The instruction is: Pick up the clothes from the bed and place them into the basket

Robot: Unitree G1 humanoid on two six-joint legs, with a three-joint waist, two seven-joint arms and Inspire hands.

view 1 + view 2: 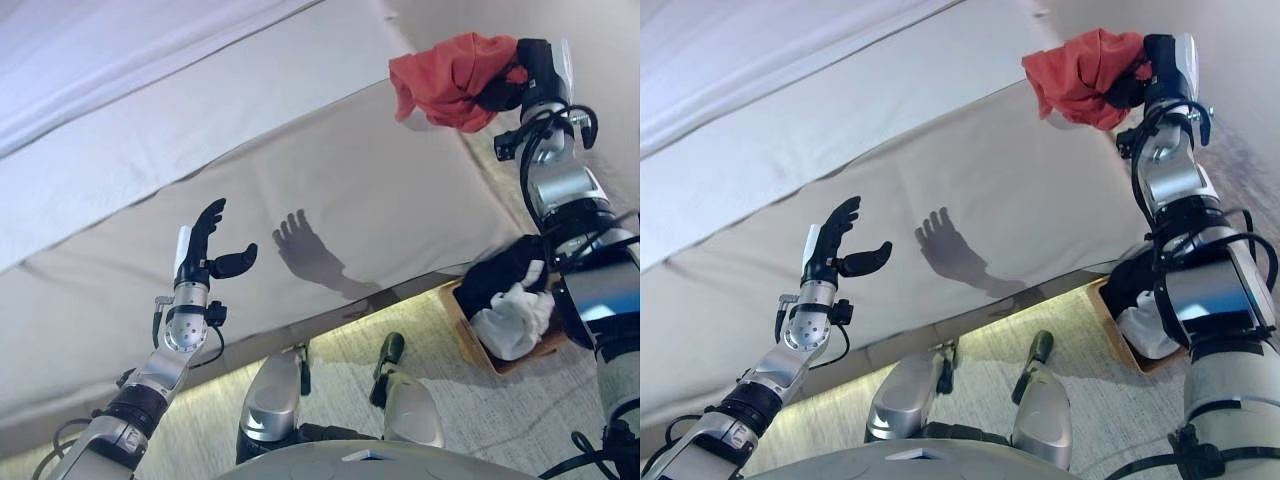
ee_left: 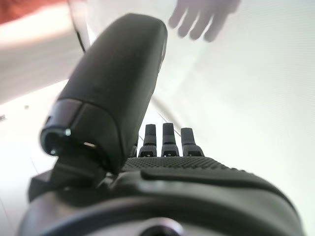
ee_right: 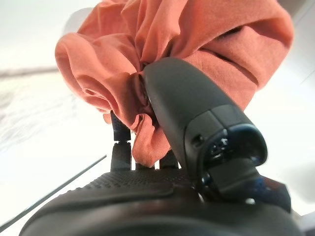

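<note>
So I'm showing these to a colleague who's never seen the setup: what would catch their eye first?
The orange cloth, bunched in the right hand and held up over the bed's far right corner. Then the open left hand, raised over the pale sheet and holding nothing. On the floor at the right, a basket already holds dark and white clothes.

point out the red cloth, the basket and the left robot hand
red cloth (image 1: 450, 75), left eye view, middle of the bunched fabric.
basket (image 1: 468, 335), left eye view, its brown side wall.
left robot hand (image 1: 205, 250), left eye view, its palm.
</note>
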